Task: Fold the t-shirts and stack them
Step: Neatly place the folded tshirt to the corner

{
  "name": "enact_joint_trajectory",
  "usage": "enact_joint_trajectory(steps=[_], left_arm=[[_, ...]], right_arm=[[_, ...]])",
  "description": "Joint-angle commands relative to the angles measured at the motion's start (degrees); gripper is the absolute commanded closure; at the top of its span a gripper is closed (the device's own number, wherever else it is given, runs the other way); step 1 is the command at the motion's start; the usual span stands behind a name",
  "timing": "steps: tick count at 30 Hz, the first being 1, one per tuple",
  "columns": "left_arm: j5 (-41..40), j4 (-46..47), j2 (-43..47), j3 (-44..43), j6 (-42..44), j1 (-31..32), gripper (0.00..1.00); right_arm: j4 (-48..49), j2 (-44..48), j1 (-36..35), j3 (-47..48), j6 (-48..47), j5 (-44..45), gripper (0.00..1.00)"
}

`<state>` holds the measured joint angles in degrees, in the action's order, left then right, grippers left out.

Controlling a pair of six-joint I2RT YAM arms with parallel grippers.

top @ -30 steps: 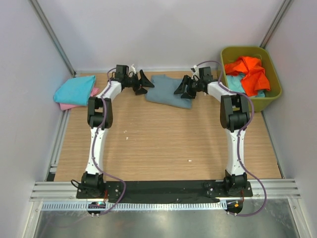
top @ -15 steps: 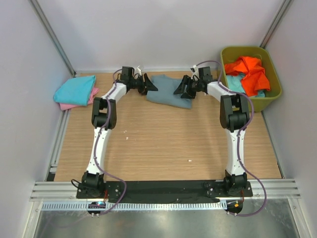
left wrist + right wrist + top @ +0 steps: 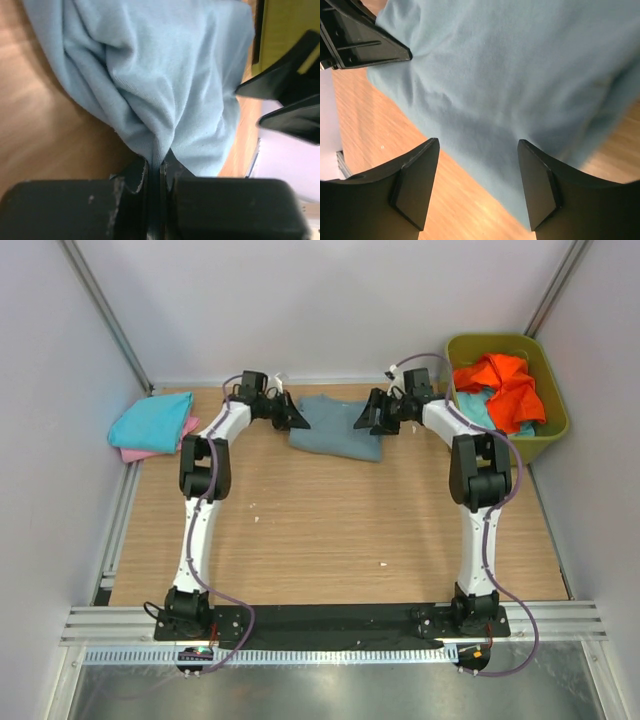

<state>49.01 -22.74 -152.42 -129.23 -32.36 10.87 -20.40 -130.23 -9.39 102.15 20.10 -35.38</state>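
One grey-blue t-shirt [image 3: 335,428], far bench [image 3: 300,530]: my left fingers [image 3: 134,176] clenched on its edge, right fingers [image 3: 415,185] spread open above; shallow pinch may slip.

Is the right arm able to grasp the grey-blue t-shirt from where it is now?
Probably yes: the right gripper stands open just over the grey-blue t-shirt, with nothing between them.

The left arm [image 3: 197,532] and right arm [image 3: 474,540] are showing slim white links, bulky black joints [image 3: 205,468] and black bases [image 3: 187,608], each trailing a purple cable [image 3: 249,618]. The left hand [image 3: 160,167] and right hand [image 3: 477,144] are wearing matte black, edge-scuffed fingers [image 3: 131,176].
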Motion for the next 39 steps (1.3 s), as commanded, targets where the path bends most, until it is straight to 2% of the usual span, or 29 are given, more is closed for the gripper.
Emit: enact_joint_trajectory(steps=[1,8,9,13,19,33,39], left_arm=[[-1.46,-10.44,11.60,1.70,8.43,-3.66,1.00],[-8.91,-30.66,16.09,-0.05,25.99,-10.61,1.00],[-10.76,-32.61,16.19,-0.84,27.51,-13.05,1.00],[-17.45,-43.94,16.01,-6.99,35.69,-15.70,1.00],[-28.61,-51.43,15.93,-14.38,43.34,-17.20,1.00],[-43.47,-44.94,18.03,-20.62,45.45,-17.47,1.00],[-50.40,-41.16,17.33,-24.93,48.44,-17.47,1.00]], right_arm=[[-2.18,11.91,1.38,-0.37,-5.85,1.80,0.29],[-3.50,21.14,4.81,-6.60,-7.96,5.23,0.28],[-3.59,22.03,5.08,-7.57,-8.14,5.32,0.28],[-3.50,26.08,6.22,-11.96,-8.49,5.76,0.28],[-2.54,30.12,7.10,-15.83,-8.06,5.76,0.28],[-0.60,34.25,8.60,-21.19,-6.30,5.32,0.28],[0.10,37.50,12.11,-26.21,-5.33,4.88,0.28]])
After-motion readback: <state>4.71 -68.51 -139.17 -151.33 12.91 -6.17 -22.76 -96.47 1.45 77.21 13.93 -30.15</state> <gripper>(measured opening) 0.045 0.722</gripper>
